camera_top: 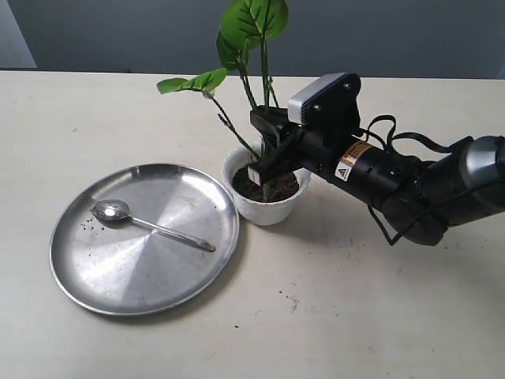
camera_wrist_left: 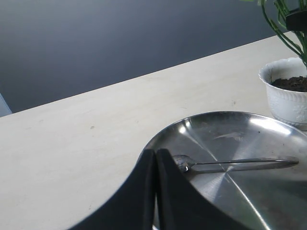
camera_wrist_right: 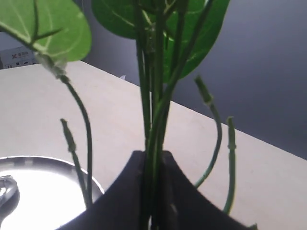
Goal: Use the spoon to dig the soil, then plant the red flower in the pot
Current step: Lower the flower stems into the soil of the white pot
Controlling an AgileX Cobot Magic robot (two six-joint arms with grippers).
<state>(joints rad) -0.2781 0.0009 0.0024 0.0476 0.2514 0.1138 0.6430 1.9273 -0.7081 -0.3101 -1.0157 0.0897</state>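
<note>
Steel plate [camera_top: 118, 276] is sitting nearest me on the table [camera_top: 379, 316], and the spoon [camera_top: 150, 224] is lying on it, bowl toward the left. Just beside the plate's right edge, the pot [camera_top: 267, 207] is standing with soil [camera_top: 251, 188] inside. My right gripper [camera_top: 267, 162] is pinching the flower [camera_top: 251, 47] stems over the pot, holding them upright. My left gripper [camera_wrist_left: 156, 191] is hovering well away from the plate, fingers pressed together, gripping nothing.
</note>
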